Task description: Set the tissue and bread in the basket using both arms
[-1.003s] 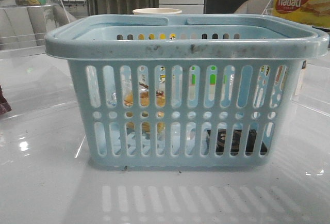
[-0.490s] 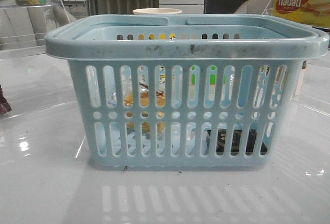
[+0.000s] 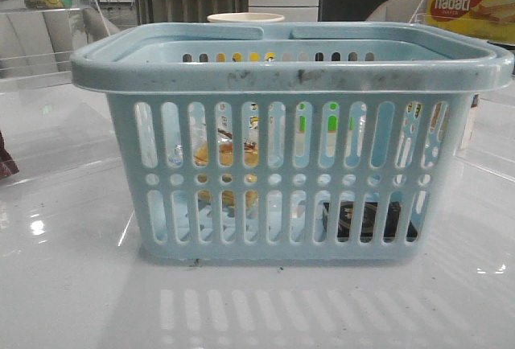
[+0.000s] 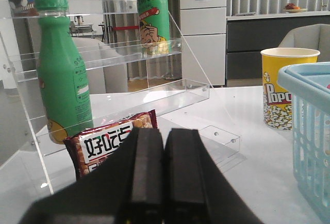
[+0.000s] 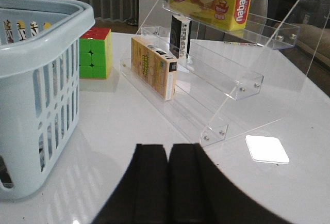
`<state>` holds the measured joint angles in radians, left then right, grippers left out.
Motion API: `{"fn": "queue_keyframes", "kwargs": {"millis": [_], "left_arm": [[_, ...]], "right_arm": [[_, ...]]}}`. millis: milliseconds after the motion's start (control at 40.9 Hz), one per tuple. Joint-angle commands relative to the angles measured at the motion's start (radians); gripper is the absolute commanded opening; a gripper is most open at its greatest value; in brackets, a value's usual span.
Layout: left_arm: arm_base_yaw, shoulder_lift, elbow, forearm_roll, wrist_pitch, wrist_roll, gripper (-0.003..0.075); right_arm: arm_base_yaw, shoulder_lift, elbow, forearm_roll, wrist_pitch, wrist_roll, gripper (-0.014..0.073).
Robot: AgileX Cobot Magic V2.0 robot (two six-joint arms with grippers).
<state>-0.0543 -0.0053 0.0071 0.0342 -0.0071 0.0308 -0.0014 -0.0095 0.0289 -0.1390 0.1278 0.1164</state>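
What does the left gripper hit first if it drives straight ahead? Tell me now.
Most likely the red snack packet, lying just beyond the shut left gripper and slightly off-centre; behind it stands the clear acrylic shelf. Depth is unclear.

Front view: the basket stands on the desk, centred. Inside it, the bread lies toward the left and the tissue on the floor toward the right. A paper cup stands behind the basket; a wafer box sits on a shelf behind and to the right.

Left wrist view: a tiered rack stands left of the basket, carrying two bottles; a snack packet lies before it. The cup stands between rack and basket.

Right wrist view: a second rack stands right of the basket, holding a carton on its lowest tier; a puzzle cube sits between rack and basket.
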Motion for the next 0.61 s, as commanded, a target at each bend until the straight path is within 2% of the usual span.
{"fn": "queue_keyframes", "kwargs": {"millis": [0, 245, 343, 441, 514, 587], "left_arm": [[0.003, -0.018, -0.001, -0.009, -0.088, -0.010, 0.0091], [0.003, -0.018, -0.001, -0.009, -0.088, -0.010, 0.0091], [0.003, -0.018, -0.001, -0.009, -0.088, -0.010, 0.0091], [0.003, -0.018, -0.001, -0.009, -0.088, -0.010, 0.0091], [0.003, -0.018, -0.001, -0.009, -0.088, -0.010, 0.0091], [0.003, -0.018, -0.001, -0.009, -0.088, -0.010, 0.0091]], "right_arm": [[-0.006, -0.019, 0.001, -0.002, -0.097, -0.004, 0.0056], [-0.006, -0.019, 0.001, 0.000, -0.098, -0.004, 0.0056], [-0.006, -0.019, 0.001, 0.048, -0.105, -0.012, 0.0056], [-0.006, -0.019, 0.001, 0.139, -0.104, -0.095, 0.0056], [-0.006, -0.019, 0.001, 0.171, -0.108, -0.169, 0.0056], [-0.006, -0.019, 0.001, 0.176, -0.115, -0.183, 0.0056]]}}
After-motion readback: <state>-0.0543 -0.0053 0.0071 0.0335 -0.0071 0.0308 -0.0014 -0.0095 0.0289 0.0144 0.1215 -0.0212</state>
